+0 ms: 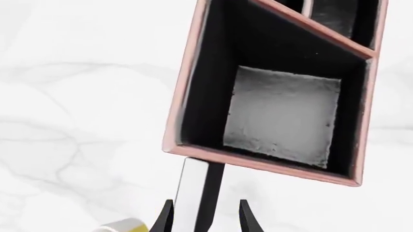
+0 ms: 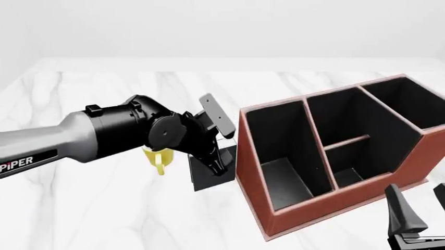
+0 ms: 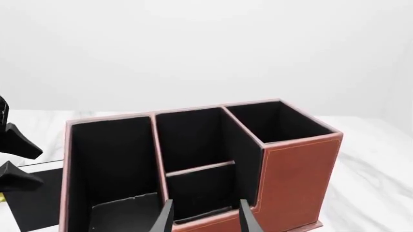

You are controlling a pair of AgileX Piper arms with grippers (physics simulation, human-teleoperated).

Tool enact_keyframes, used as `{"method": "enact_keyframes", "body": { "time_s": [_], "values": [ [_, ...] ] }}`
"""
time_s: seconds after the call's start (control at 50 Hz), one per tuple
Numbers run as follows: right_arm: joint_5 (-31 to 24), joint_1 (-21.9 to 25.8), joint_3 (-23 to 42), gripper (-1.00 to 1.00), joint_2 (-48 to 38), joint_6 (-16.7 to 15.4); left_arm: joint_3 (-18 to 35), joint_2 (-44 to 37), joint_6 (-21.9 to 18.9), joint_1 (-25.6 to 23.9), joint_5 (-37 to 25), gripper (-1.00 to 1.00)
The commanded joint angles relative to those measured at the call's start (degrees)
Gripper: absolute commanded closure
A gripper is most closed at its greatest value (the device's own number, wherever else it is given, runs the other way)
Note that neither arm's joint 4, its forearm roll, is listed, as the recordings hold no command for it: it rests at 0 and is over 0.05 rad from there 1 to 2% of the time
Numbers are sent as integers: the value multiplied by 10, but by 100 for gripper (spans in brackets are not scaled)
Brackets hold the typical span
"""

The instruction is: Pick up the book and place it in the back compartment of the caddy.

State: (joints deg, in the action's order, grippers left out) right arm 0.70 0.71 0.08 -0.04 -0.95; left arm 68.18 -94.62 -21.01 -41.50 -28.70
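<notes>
The book (image 2: pixel 208 169) stands upright on the surface just left of the caddy (image 2: pixel 326 208), between the open fingers of the left hand (image 2: pixel 214 165). It looks stiff, light and smooth-covered, so a firm mid-cover grip suits; the right hand (image 2: pixel 417 205) is open and empty

The left arm (image 2: pixel 104 133) hides most of the yellow mug (image 2: pixel 157 159); the picture's edge crops the right claw (image 2: pixel 424 216).

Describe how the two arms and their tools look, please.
The left arm has a black link marked "PIPER" in white, then bulky matte-black rounded joints. Its left tool ends in thin, pointed black fingers. The right tool is likewise black with slim tapered fingers. No cables are visible.
</notes>
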Motion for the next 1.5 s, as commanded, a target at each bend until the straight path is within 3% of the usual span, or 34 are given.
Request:
{"method": "enact_keyframes", "body": {
  "time_s": [0.02, 0.54, 0.56, 0.58, 1.04, 1.06, 1.08, 1.12, 1.16, 1.26, 1.5],
  "values": [
    [0, 0, 0, -100, 0, 1, -12, -12, 4, -2, 24, -100],
    [-2, 0, 0, -100, 0, 1, -8, -25, -11, 19, 23, -100],
    [-2, 0, 0, -100, 0, 1, -10, -26, -10, 19, 26, -100],
    [-1, -1, 0, -100, 0, 1, -35, -54, -5, 36, 76, -100],
    [-1, 0, 0, -100, 0, 2, -32, -77, -1, 31, 92, -100],
    [-2, 0, 0, -100, 0, 3, -40, -72, -7, 28, 99, 100],
    [-2, -1, 0, -100, 0, 3, -46, -67, 7, 18, 97, 100],
    [-2, -1, 0, -100, 0, 3, -32, -75, -12, 43, 99, 100],
    [-2, -1, 0, -100, 0, 3, -41, -61, 7, 22, 93, 100],
    [-2, -2, 0, -100, 0, 3, -37, -66, -8, 38, 82, 100],
    [-2, -1, 0, -100, 0, 4, -32, 2, 9, 4, -6, 100]
  ]
}}
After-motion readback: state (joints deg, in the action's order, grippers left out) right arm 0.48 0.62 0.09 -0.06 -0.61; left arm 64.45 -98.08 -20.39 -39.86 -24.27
